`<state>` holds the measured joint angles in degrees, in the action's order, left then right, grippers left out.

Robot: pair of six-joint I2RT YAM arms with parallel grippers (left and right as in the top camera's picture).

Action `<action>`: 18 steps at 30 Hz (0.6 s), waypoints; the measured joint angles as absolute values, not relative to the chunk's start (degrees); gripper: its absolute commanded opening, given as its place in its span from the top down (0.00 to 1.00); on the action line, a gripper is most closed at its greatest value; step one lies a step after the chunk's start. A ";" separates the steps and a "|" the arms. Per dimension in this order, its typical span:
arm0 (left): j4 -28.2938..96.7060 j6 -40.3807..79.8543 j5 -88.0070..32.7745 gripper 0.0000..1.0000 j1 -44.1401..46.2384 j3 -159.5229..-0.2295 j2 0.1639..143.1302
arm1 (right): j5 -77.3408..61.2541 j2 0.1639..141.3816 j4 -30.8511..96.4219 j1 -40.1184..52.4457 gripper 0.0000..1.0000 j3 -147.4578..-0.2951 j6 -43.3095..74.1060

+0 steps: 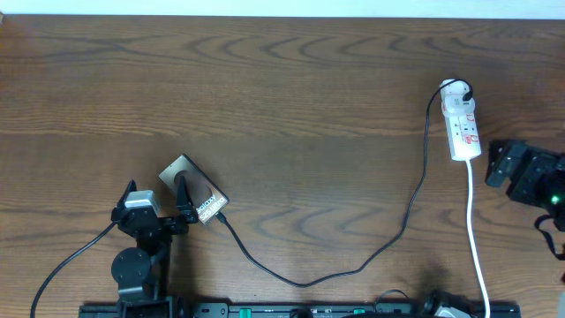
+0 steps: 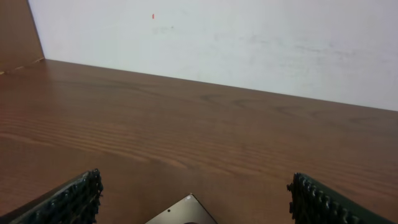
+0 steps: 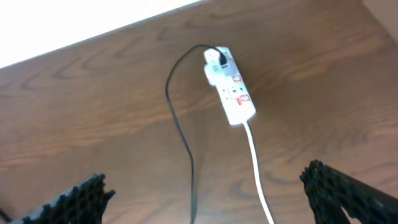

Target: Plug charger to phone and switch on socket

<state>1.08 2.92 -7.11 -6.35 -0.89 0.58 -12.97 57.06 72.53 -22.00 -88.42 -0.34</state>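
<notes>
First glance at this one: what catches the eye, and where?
A long black charger cable loops across the wooden table, from the white socket at the right to the phone at the lower left. The open left gripper sits over the phone; the open right gripper hangs near the socket.

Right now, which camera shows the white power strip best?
The right wrist view: the socket sits near centre, large enough to show its red marks and the charger plugged into it. Overhead shows it small, far right. The left wrist view misses it.
</notes>
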 measured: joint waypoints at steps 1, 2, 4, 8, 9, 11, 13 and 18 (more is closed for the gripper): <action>1.08 2.92 -7.14 0.06 -6.35 -0.89 0.58 | -12.95 56.03 70.50 -21.21 0.01 -86.87 -0.32; 1.08 2.92 -7.11 0.06 -6.35 -0.89 0.58 | -13.04 54.81 68.29 -20.40 0.01 -84.97 -0.25; 1.08 2.92 -7.11 0.06 -6.35 -0.89 0.58 | -13.26 52.16 63.81 -19.00 0.01 -80.60 -0.21; 1.08 2.87 -7.14 0.06 -6.35 -0.91 0.58 | -13.93 46.44 53.54 -16.19 0.01 -70.02 -0.16; 1.08 2.92 -7.14 0.06 -6.35 -0.91 0.58 | -14.31 44.64 50.17 -15.33 0.01 -66.67 -0.19; 1.08 2.90 -7.14 0.06 -6.35 -0.91 0.58 | -15.05 41.30 44.25 -13.80 0.01 -60.25 -0.19; 1.08 2.90 -7.16 0.06 -6.35 -0.91 0.58 | -15.88 37.80 37.95 -12.32 0.01 -53.58 -0.14; 1.10 2.90 -7.16 0.06 -6.37 -0.93 0.58 | -17.74 29.36 19.88 -8.51 0.01 -36.67 0.08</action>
